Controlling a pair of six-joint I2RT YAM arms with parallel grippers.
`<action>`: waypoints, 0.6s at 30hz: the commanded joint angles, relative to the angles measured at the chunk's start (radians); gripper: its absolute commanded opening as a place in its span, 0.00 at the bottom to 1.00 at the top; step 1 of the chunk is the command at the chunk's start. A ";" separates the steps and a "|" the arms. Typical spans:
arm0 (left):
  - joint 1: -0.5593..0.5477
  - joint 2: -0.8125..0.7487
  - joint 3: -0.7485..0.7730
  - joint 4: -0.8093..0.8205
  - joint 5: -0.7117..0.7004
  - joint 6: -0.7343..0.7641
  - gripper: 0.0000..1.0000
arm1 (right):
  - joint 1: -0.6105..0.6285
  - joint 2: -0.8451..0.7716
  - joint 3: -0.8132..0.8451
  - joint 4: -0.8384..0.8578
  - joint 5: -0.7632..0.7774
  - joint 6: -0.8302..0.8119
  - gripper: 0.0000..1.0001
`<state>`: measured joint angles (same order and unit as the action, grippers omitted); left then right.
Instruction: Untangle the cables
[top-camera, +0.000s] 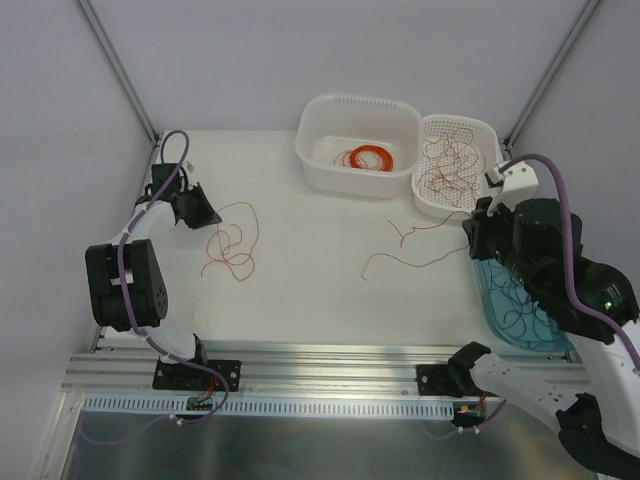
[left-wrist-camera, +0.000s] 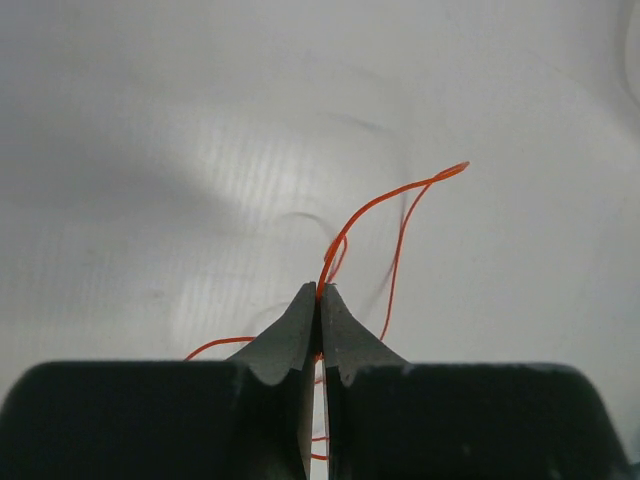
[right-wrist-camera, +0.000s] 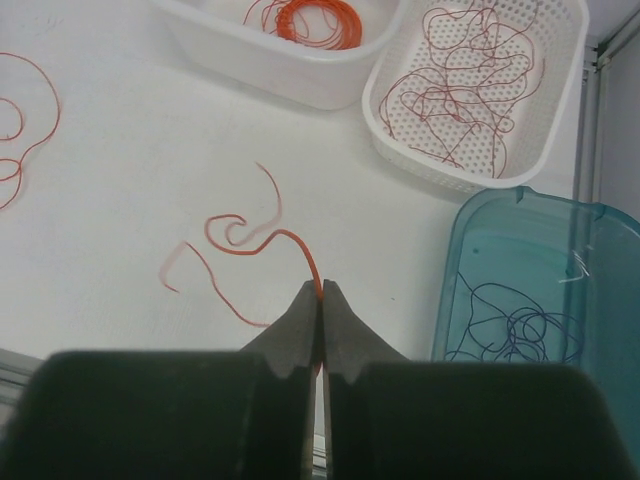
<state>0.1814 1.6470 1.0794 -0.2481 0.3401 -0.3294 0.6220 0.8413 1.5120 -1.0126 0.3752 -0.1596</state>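
Cables (right-wrist-camera: 270, 240) sit pinched in left hand (left-wrist-camera: 320, 290) and right hand (right-wrist-camera: 320, 285), basket (right-wrist-camera: 430, 172) and teal tray (right-wrist-camera: 500, 240) nearby.

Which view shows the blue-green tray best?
The right wrist view: the blue-green tray lies open to it, dark wires plain inside. In the top external view the right arm covers much of the tray. The left wrist view does not show it.

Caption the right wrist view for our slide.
Right hand pinches a red wire near a teal tray of dark wires.
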 joint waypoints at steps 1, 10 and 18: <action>-0.103 -0.111 -0.045 -0.052 0.016 0.042 0.00 | -0.005 0.077 0.056 0.095 -0.071 -0.027 0.01; -0.352 -0.291 -0.194 -0.112 0.023 0.070 0.37 | -0.019 0.307 0.211 0.230 -0.200 -0.119 0.01; -0.375 -0.490 -0.321 -0.128 0.048 0.136 0.75 | -0.057 0.563 0.479 0.350 -0.242 -0.210 0.01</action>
<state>-0.1898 1.2263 0.7826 -0.3611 0.3660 -0.2459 0.5793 1.3491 1.8599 -0.7776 0.1638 -0.3012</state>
